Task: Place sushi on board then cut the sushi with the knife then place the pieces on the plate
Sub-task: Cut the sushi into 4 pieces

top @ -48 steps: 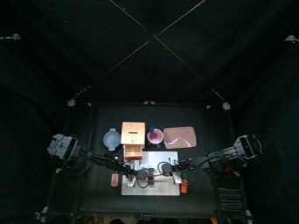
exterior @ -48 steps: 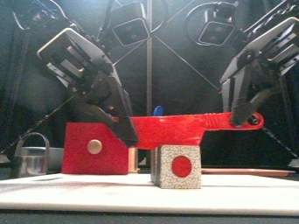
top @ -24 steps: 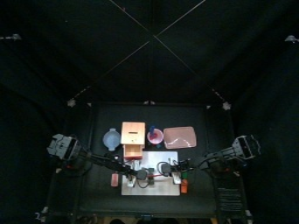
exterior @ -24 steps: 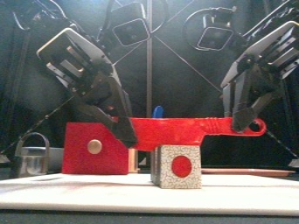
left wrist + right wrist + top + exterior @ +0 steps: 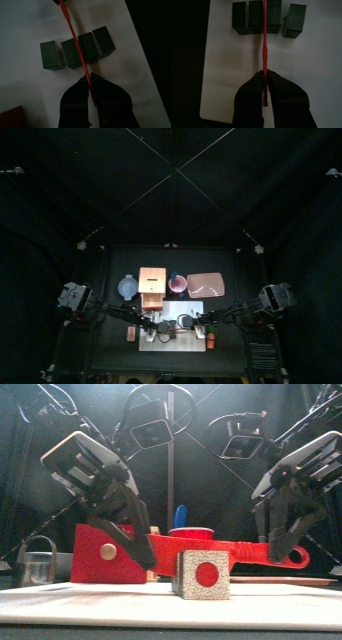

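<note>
The sushi roll [image 5: 202, 574] stands on the white board [image 5: 160, 606], its speckled end with a red dot facing front. In the wrist views it is several dark blocks, one block [image 5: 51, 55] apart from the joined rest [image 5: 251, 17]. A red knife [image 5: 214, 546] is down in the roll, in a seam between blocks. My left gripper [image 5: 140, 534] is shut on the blade end [image 5: 72, 35]. My right gripper [image 5: 283, 549] is shut on the handle [image 5: 264, 47]. Both grippers [image 5: 158, 325] [image 5: 203, 328] flank the roll.
Behind the board stand the wooden box with its red drawer front [image 5: 110, 554], the red cup with the blue knife [image 5: 182, 516] and the metal cutter [image 5: 38, 562]. The blue-grey bowl [image 5: 127, 286] and pink tray [image 5: 206, 285] sit at the back.
Both grippers have come down with the red knife. It hung above the roll before and now is down between the roll's blocks, with the handle end lower.
</note>
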`<action>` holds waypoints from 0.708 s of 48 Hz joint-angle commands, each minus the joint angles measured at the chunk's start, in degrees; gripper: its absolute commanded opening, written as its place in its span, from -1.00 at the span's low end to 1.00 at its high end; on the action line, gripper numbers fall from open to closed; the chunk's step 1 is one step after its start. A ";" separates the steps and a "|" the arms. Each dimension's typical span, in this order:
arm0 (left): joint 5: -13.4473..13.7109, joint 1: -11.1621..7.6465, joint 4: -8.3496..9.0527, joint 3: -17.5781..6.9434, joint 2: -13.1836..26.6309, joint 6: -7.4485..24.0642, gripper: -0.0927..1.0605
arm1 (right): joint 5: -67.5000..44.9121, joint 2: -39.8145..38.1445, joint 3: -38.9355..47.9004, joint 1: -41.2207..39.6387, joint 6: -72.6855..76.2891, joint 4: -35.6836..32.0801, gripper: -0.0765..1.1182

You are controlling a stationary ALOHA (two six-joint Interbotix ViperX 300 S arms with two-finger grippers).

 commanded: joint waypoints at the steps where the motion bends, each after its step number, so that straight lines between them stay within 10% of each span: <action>1: -0.26 -0.53 0.09 -1.14 -0.18 0.53 -0.17 | -0.44 -0.18 -1.23 -0.88 -0.18 -0.09 -0.22; 34: 1.85 -0.35 0.44 -1.58 -5.10 0.53 -0.17 | 0.53 -3.69 -3.43 -0.53 -0.26 -0.97 -0.22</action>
